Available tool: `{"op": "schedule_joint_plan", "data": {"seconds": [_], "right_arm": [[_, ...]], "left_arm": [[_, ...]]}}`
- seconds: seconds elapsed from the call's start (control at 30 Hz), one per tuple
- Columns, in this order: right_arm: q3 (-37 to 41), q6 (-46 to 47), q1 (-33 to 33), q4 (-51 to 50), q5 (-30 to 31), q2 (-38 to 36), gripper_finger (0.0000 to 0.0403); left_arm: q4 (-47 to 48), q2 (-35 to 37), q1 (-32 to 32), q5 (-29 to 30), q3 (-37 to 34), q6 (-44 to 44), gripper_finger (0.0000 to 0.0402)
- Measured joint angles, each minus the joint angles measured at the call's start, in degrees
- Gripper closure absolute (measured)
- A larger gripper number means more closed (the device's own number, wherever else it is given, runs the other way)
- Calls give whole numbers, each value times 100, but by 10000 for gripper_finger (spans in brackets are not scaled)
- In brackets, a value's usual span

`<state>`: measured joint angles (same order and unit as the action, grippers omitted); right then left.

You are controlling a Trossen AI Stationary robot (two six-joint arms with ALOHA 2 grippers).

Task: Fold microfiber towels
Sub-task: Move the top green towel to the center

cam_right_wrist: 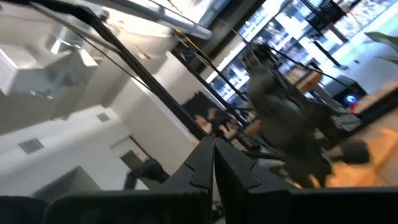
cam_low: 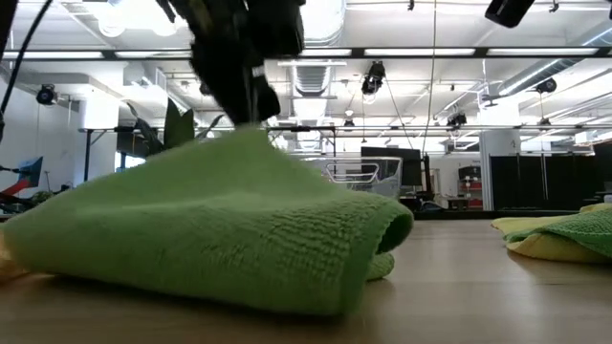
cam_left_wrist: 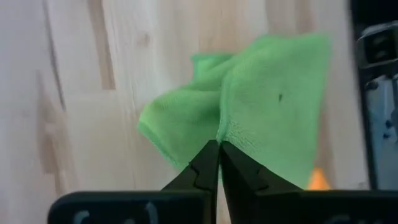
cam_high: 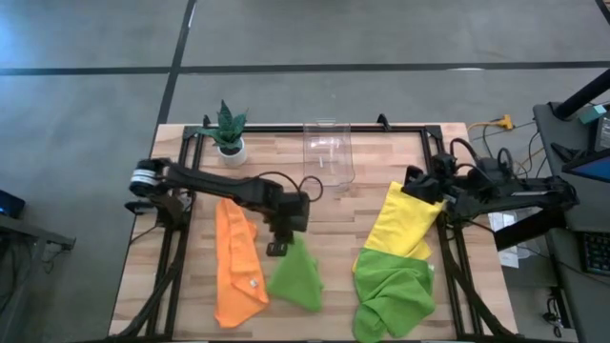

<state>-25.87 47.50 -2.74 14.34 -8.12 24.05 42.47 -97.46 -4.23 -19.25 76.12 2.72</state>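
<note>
Lime green towel [cam_low: 220, 229] lay nearest your low camera, its peak pinched between the left gripper [cam_left_wrist: 219, 149]'s pressed-together fingers, at six o'clock on the table [cam_high: 353, 205]. Your right gripper [cam_right_wrist: 213, 146] waited with fingers pressed together at three o'clock. With so little cloth pinched, I judged the corner could slip if you pulled quickly.

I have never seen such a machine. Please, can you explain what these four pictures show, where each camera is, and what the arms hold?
It is a robot with two dark arms at a wooden table. One camera looks down from above, one sits at table height, and one rides on each wrist. On the table lie an orange towel, a yellow towel partly under a green towel, a small potted plant and a clear bin. The left gripper is shut on a corner of another lime green towel and lifts it. The right gripper is shut, holds nothing and waits at the table's right edge.
</note>
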Motion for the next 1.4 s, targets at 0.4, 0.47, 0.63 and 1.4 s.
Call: {"op": "schedule_joint_plan", "data": {"seconds": [0.4, 0.47, 0.63, 1.4], "right_arm": [[-6, -644, -8, -1103, -43, 54, 388], [-11, -756, -33, -1112, -195, 166, 375], [-11, -1026, -124, -807, -278, 583, 318], [-1167, -1158, -267, -330, 273, 2249, 243]], "left_arm": [[-812, 1020, -4, 544, -30, 1543, 401], [-1072, 1181, -2, 850, -26, 1730, 402], [-1651, 1525, 0, 1524, -35, 1941, 402], [-1471, 877, -776, 1566, -423, 1262, 401]]}}
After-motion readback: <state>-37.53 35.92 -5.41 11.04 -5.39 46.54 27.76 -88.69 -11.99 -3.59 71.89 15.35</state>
